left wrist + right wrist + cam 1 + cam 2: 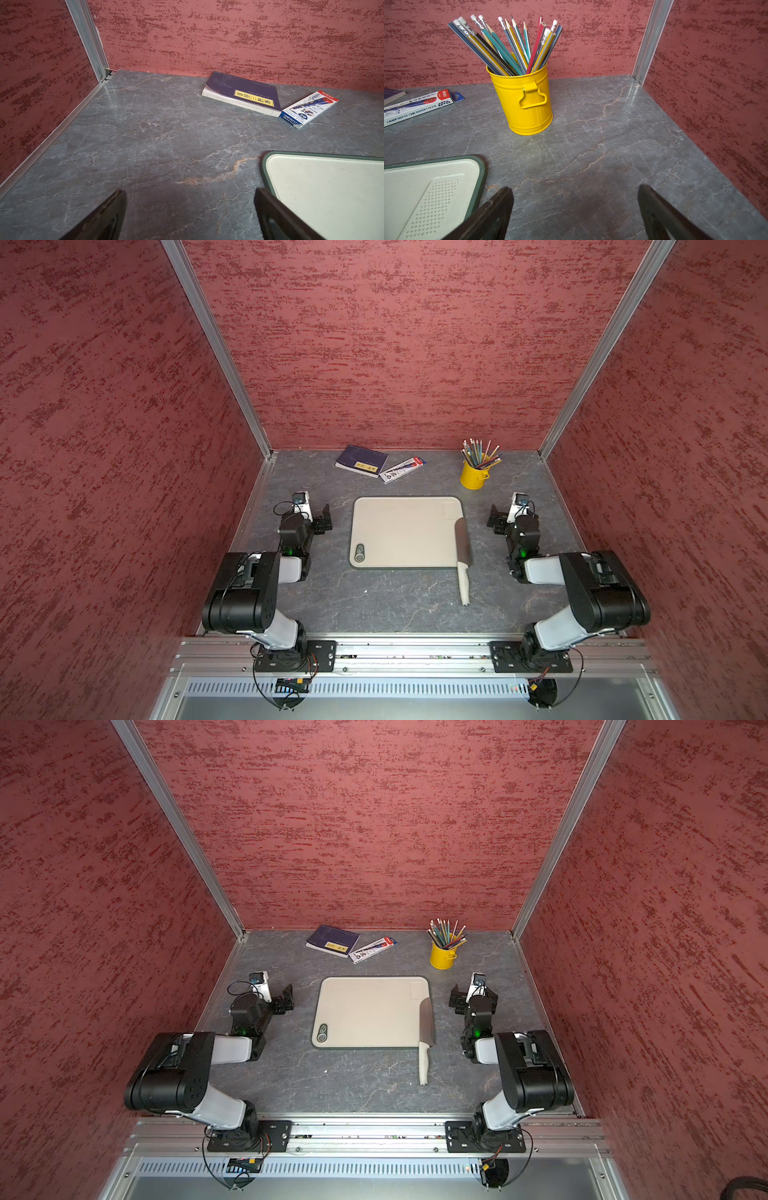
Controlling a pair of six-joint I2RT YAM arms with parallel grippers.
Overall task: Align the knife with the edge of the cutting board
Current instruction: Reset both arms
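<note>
Your left gripper (190, 209) and right gripper (575, 207) gape empty: the grey-bladed, beige-handled knife (463, 547) seemingly already lines the edge of the flat beige cutting board (403, 531)

1. Your left arm (245, 593) and right arm (602, 593): chunky black joints, pale grey links.
2. Green light (286, 551) glowing on each wrist.
3. On left gripper (190, 191) and right gripper (575, 188), black fingers (108, 216).
4. Black cables (254, 672) loop below screwed base plates (326, 655).
</note>
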